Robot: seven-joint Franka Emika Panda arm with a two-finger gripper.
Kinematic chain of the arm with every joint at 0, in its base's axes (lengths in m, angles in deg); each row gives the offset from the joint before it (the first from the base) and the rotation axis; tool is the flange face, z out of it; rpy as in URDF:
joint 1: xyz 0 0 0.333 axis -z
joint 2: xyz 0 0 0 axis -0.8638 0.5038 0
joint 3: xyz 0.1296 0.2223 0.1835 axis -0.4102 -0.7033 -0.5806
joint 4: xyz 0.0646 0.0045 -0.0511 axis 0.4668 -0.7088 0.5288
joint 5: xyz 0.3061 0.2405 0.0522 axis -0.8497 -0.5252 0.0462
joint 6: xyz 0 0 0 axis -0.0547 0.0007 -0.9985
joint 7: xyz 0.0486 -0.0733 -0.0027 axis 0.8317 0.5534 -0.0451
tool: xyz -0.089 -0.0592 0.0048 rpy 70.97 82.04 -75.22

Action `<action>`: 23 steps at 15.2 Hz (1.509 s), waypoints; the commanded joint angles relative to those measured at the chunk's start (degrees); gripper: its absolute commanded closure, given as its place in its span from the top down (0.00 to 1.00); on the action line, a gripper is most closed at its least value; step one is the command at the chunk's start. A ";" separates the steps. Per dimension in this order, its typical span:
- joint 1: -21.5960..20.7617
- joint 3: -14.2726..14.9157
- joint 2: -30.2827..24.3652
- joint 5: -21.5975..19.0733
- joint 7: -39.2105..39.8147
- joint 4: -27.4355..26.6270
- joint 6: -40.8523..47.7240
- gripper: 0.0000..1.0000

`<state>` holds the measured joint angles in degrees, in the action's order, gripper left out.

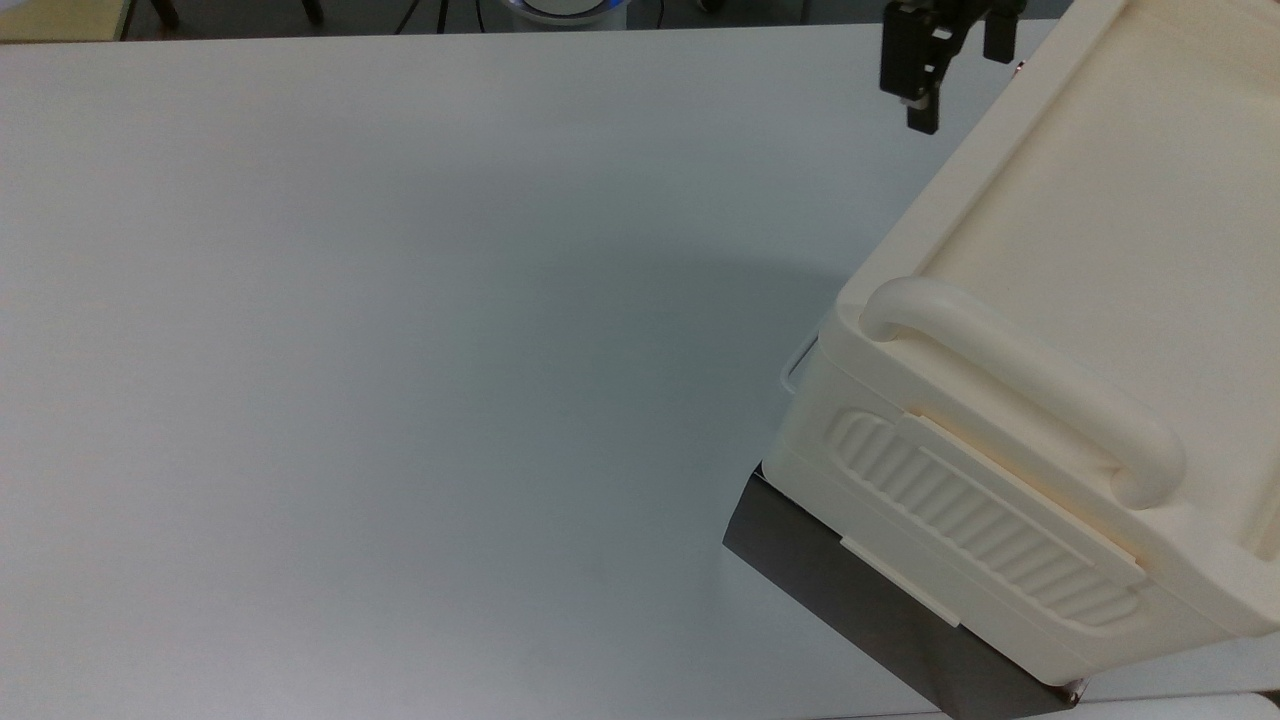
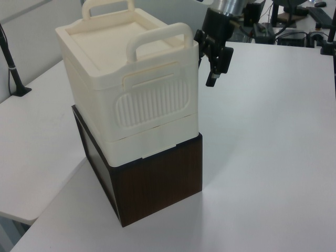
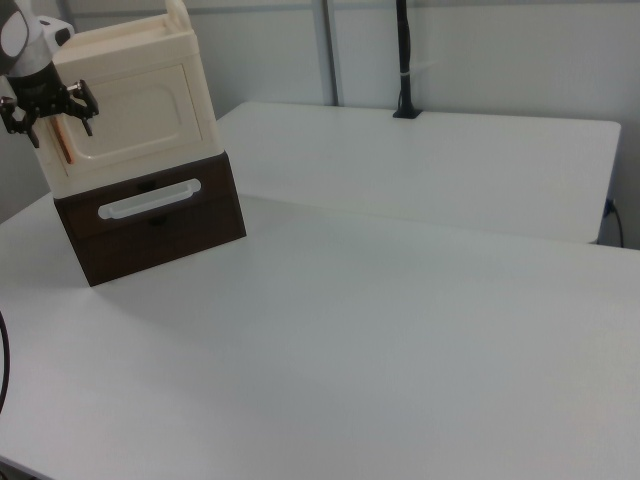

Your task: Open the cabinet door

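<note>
The cream cabinet [image 1: 1090, 230] stands on a dark brown box [image 2: 157, 181]. In the right view its door [image 3: 140, 112] faces the camera and is shut, with a slim copper-orange bar handle [image 3: 62, 141] at the right view's left edge. My gripper [image 3: 55, 118] hangs open just in front of that handle edge, one finger [image 3: 28, 130] on each side of the bar; contact cannot be told. In the top view the gripper [image 1: 958, 80] is beside the cabinet's far corner. In the left view the gripper [image 2: 208, 65] is close behind the cabinet's right rear corner.
The brown box has a drawer front with a white bar handle [image 3: 150, 198]. A thick cream top handle [image 1: 1020, 380] and a ribbed side panel [image 2: 152, 102] belong to the cabinet. A wide white table [image 1: 400, 350] lies around it. A black pole [image 3: 403, 60] stands at the table's far edge.
</note>
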<state>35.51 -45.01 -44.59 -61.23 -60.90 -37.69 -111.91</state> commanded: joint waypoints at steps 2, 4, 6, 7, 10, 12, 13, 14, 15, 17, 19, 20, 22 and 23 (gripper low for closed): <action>0.07 -1.99 1.51 -0.66 1.82 0.30 -3.76 0.96; 0.07 -2.17 1.95 -0.58 1.91 0.39 -5.09 0.87; -0.02 -2.17 1.95 -0.58 1.91 0.91 -5.18 0.75; -0.02 -2.17 1.95 -0.58 1.91 1.00 -5.18 0.68; -0.02 -2.17 1.77 -0.49 1.99 1.00 -5.18 0.57; 0.07 -2.17 1.69 -0.49 1.91 1.09 -5.09 0.54; 0.24 -2.17 1.60 -0.49 1.91 1.09 -5.09 0.52; 0.42 -2.17 1.51 -0.49 1.91 1.01 -5.09 0.52; 0.59 -2.17 1.51 -0.49 1.82 1.09 -5.09 0.53; 0.77 -2.17 1.60 -0.58 1.82 1.09 -5.09 0.56; 1.03 -1.91 1.60 -0.66 1.82 2.40 -5.09 0.56; 1.30 -1.91 1.60 -0.66 1.82 2.50 -5.18 0.55; 1.39 -1.91 1.77 -0.58 2.08 2.67 -5.18 0.47; 1.30 -1.91 1.77 -0.58 2.17 2.67 -5.18 0.45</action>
<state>37.08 -47.30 -43.58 -61.33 -60.13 -36.09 -115.42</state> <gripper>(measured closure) 0.471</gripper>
